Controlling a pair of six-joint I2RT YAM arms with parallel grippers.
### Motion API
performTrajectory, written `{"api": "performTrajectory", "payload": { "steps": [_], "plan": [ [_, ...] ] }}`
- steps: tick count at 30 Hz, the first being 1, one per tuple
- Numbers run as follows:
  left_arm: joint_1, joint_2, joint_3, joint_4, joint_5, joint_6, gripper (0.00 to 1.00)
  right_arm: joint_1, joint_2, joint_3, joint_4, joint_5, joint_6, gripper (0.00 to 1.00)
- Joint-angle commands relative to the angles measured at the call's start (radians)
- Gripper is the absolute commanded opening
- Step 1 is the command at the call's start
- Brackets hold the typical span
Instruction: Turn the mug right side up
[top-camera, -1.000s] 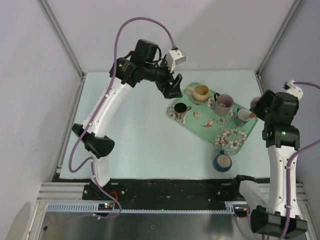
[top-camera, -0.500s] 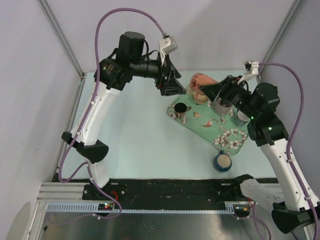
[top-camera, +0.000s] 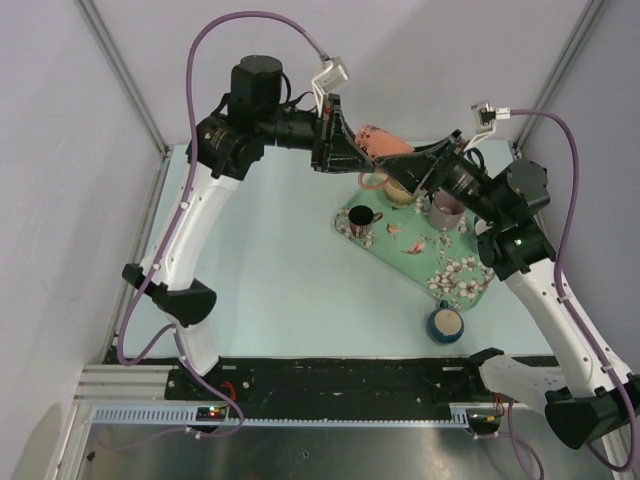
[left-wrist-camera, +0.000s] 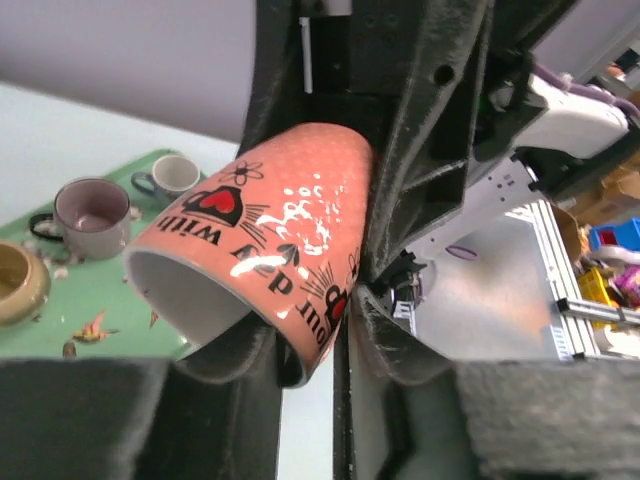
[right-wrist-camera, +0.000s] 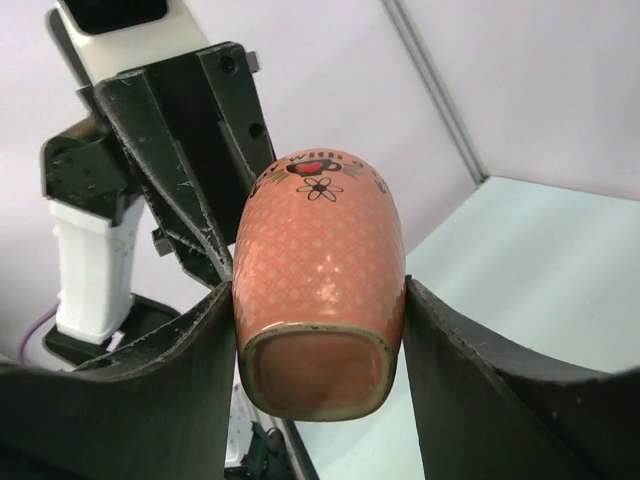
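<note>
A salmon-pink mug (top-camera: 383, 142) with black lettering and red hearts hangs on its side in the air above the tray's far end, held by both arms. My left gripper (left-wrist-camera: 322, 372) is shut on its rim, one finger inside the mouth and one outside. My right gripper (right-wrist-camera: 320, 335) is shut on the body near the base (right-wrist-camera: 315, 370), a finger on each side. The mouth (left-wrist-camera: 190, 300) faces the left wrist. A tan mug (top-camera: 400, 188) stands upright on the tray, partly hidden behind the right gripper (top-camera: 415, 165).
The green flowered tray (top-camera: 415, 250) also carries a mauve mug (top-camera: 447, 210) and a dark mug (top-camera: 362, 218). A small pale mug (left-wrist-camera: 175, 172) shows in the left wrist view. A blue mug (top-camera: 446, 323) stands on the table in front of the tray.
The right arm swung in from the right side and carried the pink mug up and left. The left gripper, open before, has closed on the mug's rim.
</note>
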Motion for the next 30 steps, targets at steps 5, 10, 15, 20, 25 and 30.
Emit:
{"api": "performTrajectory", "payload": {
  "steps": [5,10,15,20,25,30],
  "plan": [
    [-0.001,-0.035,-0.032,0.075,0.013,-0.019,0.01,0.023,0.03,0.049,0.134,-0.031,0.049,0.04],
    [-0.007,-0.064,-0.181,0.074,-0.294,0.066,0.0,-0.006,-0.004,0.049,-0.148,0.141,-0.053,0.92],
    [-0.103,-0.037,-0.299,0.017,-0.7,0.373,0.0,-0.119,-0.054,0.048,-0.567,0.541,-0.066,0.99],
    [-0.238,0.048,-0.363,-0.003,-0.918,0.605,0.0,-0.25,-0.034,0.046,-0.885,0.763,-0.111,1.0],
    [-0.322,0.173,-0.314,-0.006,-0.911,0.696,0.0,-0.326,0.024,0.024,-1.084,0.826,-0.137,0.99],
    [-0.367,0.345,-0.18,-0.006,-0.892,0.728,0.0,-0.452,0.005,-0.084,-1.107,0.757,-0.074,0.99]
  ]
}}
